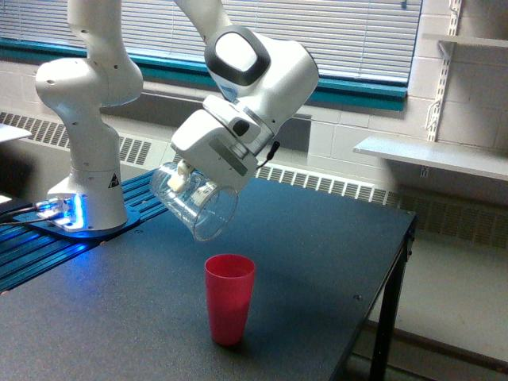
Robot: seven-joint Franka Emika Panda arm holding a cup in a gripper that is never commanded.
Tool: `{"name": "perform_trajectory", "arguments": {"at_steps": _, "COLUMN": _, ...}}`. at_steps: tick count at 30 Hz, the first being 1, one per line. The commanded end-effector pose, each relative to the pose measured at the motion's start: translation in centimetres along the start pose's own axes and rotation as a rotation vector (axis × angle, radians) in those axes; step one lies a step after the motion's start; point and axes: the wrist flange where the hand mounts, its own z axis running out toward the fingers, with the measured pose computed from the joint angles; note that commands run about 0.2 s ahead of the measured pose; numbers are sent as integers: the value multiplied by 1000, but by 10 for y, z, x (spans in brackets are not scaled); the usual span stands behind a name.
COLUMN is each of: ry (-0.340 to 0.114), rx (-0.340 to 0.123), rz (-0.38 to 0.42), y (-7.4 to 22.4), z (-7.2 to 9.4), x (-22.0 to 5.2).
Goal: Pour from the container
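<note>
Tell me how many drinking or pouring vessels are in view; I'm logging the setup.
2: the clear container, tilted in the pincer above the table, and the red cup standing upright below it.

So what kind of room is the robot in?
Probably a lab or a classroom workshop. The white robot arm is bolted down beside a plain dark table, the walls are painted block with bare metal shelves, and window blinds hang behind it.
</note>
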Motion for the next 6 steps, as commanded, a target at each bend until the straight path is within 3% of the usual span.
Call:
{"name": "perform_trajectory", "arguments": {"at_steps": 1, "ry": -3, "rx": 6, "rz": -25, "y": 0, "z": -4, "x": 0}}
{"name": "perform_trajectory", "arguments": {"at_steps": 6, "ry": -3, "rx": 22, "rz": -23, "y": 1, "z": -2, "x": 0}}
